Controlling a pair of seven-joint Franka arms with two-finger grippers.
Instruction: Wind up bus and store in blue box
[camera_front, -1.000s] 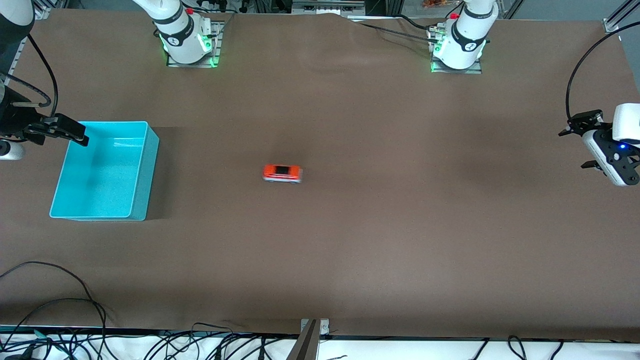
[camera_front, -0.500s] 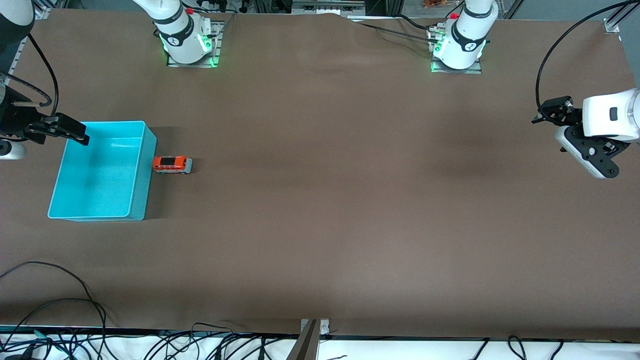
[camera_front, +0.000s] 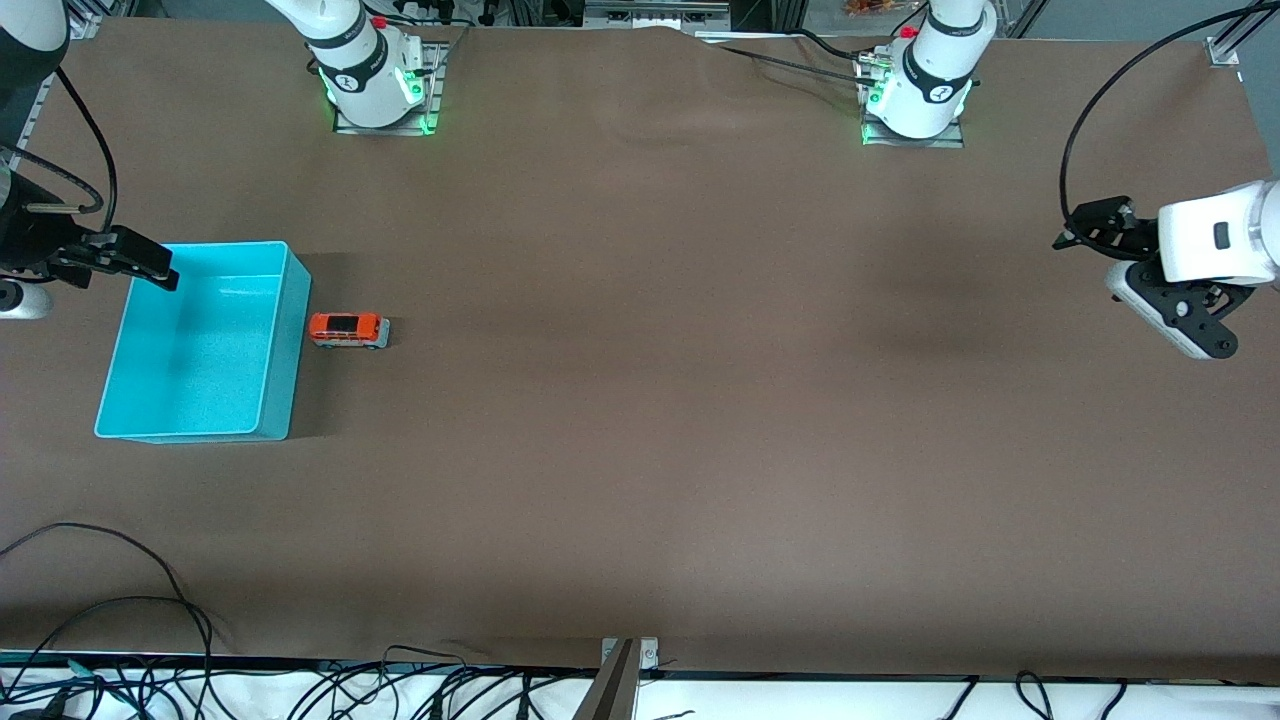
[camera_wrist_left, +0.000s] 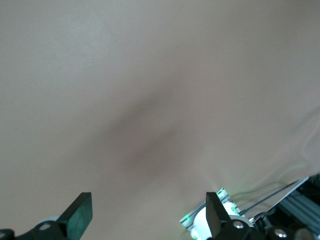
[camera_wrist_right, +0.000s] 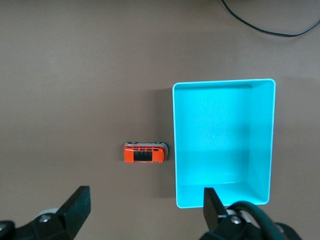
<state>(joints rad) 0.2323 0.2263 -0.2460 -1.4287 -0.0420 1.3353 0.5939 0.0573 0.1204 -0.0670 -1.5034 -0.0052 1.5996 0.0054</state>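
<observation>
The small orange-red bus (camera_front: 348, 330) stands on the brown table close beside the long wall of the blue box (camera_front: 200, 345), on the side toward the left arm's end. It also shows in the right wrist view (camera_wrist_right: 145, 153), with a narrow gap to the box (camera_wrist_right: 223, 82). The box is empty. My right gripper (camera_front: 150, 268) is open and empty, up over the box's corner at the right arm's end of the table; its jaws (camera_wrist_right: 146, 194) stand wide. My left gripper (camera_front: 1085, 228) is open and empty (camera_wrist_left: 147, 200), up over bare table at the left arm's end.
The two arm bases (camera_front: 375, 85) (camera_front: 915, 100) stand along the table's edge farthest from the front camera. Loose black cables (camera_front: 150, 600) lie at the table's edge nearest that camera. A metal bracket (camera_front: 630, 655) sits at the middle of that edge.
The bus rolled across the table toward the right arm's end, reached the box wall, nudged the box slightly and settled beside it. My left gripper turned and moved a little toward the middle.
</observation>
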